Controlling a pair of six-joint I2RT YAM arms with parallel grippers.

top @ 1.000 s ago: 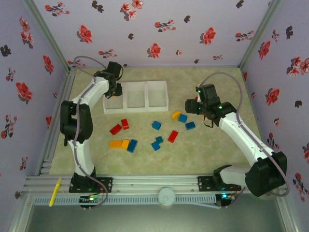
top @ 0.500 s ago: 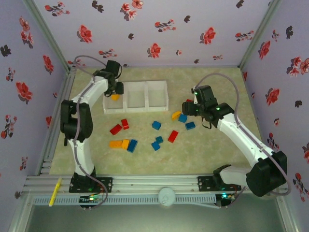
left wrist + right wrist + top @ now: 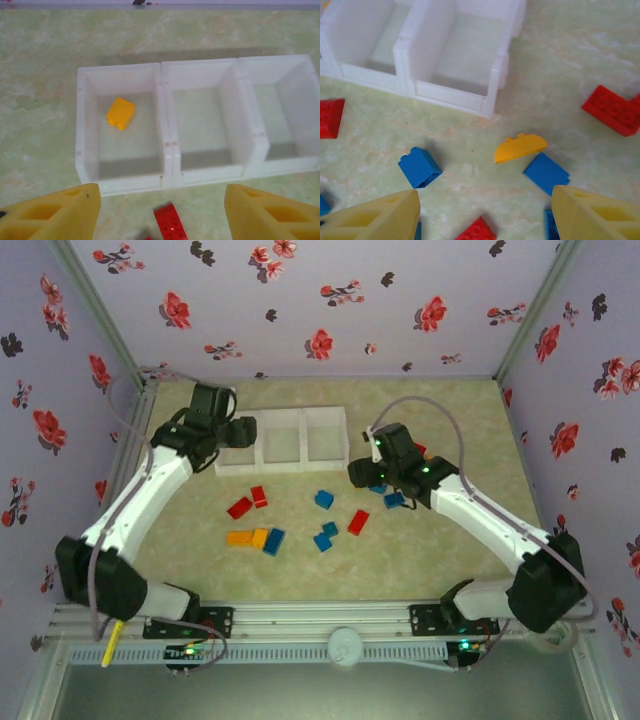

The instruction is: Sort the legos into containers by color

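The left tool (image 3: pixel 161 195) and right tool (image 3: pixel 485 200) both stood open, empty. The right tool probably needed centring over the yellow-orange curved plastic brick (image 3: pixel 520 147) before closing.

The counter (image 3: pixel 420 550) is a pale green marbled surface. A white translucent tray (image 3: pixel 300 467) of three joined square compartments rests on it toward the far side.

Loose bricks lie directly on the counter, nearer than the tray:
- Left group: a first red brick (image 3: pixel 239 507) just beside a second red brick (image 3: pixel 259 496). Nearer still, two yellow-orange bricks (image 3: pixel 248 537) and a left blue brick (image 3: pixel 274 541) touch in a row.
- Centre: a centre blue brick (image 3: pixel 324 499), a third red brick (image 3: pixel 358 522) and a blue pair (image 3: pixel 325 536).
- Right: a yellow-orange domed piece (image 3: pixel 520 148) near the tray corner, with a right blue brick (image 3: pixel 546 173) just beside it.
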